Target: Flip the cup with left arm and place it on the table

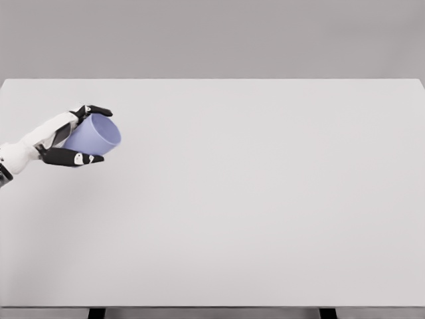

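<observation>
While the left hand [74, 136] grasps the tilted lilac cup [95, 135] above the white table [252, 199], flipping appears underway; next, upright it and lower it

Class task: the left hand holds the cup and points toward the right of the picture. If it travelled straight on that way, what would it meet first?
Probably nothing: the left hand grips the lilac cup, and to its right only bare white table shows. Its height above the table is unclear.

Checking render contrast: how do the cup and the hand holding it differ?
The cup is plain lavender; the left hand is white with black fingers. The cup is one smooth cylinder, tilted sideways; the hand is jointed, curled around it. Both are over the table's left side.
</observation>
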You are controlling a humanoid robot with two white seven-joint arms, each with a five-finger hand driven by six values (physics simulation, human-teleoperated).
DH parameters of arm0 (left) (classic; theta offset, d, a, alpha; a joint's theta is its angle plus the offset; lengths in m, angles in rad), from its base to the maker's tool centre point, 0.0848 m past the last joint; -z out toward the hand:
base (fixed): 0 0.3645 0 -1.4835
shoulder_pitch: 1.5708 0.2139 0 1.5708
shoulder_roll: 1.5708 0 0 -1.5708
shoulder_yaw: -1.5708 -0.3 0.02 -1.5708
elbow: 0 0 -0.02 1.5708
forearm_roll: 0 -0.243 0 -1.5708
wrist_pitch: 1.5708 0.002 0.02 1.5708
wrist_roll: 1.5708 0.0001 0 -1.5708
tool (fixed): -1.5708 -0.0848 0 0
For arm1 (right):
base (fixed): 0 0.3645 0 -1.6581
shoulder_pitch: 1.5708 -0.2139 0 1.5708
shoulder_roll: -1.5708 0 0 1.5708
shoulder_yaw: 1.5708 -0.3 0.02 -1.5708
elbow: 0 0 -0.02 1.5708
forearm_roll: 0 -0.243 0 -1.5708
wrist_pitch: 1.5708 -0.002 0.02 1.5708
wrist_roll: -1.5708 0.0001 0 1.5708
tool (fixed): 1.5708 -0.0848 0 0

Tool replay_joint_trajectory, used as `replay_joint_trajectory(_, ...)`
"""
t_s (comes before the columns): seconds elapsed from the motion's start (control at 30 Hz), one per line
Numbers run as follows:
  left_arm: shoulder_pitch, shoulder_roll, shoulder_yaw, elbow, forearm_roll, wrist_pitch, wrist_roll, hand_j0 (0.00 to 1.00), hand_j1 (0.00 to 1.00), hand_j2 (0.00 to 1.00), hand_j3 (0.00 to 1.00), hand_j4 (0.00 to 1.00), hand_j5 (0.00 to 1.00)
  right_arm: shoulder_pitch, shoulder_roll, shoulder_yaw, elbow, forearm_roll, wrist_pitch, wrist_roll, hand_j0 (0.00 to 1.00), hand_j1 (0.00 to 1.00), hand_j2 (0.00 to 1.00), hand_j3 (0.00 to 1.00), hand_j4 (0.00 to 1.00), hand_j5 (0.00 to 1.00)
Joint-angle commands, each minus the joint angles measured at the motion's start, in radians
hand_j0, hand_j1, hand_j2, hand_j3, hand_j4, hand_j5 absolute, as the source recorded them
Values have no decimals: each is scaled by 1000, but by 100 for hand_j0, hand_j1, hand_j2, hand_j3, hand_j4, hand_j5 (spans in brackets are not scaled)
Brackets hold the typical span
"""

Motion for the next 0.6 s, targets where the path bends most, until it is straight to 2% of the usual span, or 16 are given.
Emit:
replay_joint_trajectory(0.0, 0, -49, -61, 120, 106, -191, -191, 58, 58, 58, 58, 58, 58, 0, 0, 0, 0, 0, 0, 0, 100, 100, 100, 100, 100, 100)
replay_joint_trajectory(0.07, -32, -130, -71, 207, 202, -260, -207, 58, 58, 58, 58, 58, 58, 0, 0, 0, 0, 0, 0, 0, 100, 100, 100, 100, 100, 100)
replay_joint_trajectory(0.13, -61, -183, -93, 244, 335, -274, -207, 58, 58, 58, 58, 58, 58, 2, 0, 0, 0, 0, 0, 0, 100, 100, 100, 100, 100, 100)
replay_joint_trajectory(0.23, -74, -232, -93, 267, 421, -262, -207, 58, 58, 58, 58, 58, 58, 0, 0, 0, 0, 0, 0, 0, 100, 100, 100, 100, 100, 100)
replay_joint_trajectory(0.37, -109, -342, -93, 347, 430, -211, -207, 59, 59, 59, 59, 59, 59, 0, 0, 0, 0, 0, 0, 0, 100, 100, 100, 100, 100, 100)
replay_joint_trajectory(0.57, -120, -440, -80, 425, 427, -181, -207, 59, 59, 59, 59, 59, 59, 0, 0, 0, 0, 0, 0, 0, 100, 100, 100, 100, 100, 100)
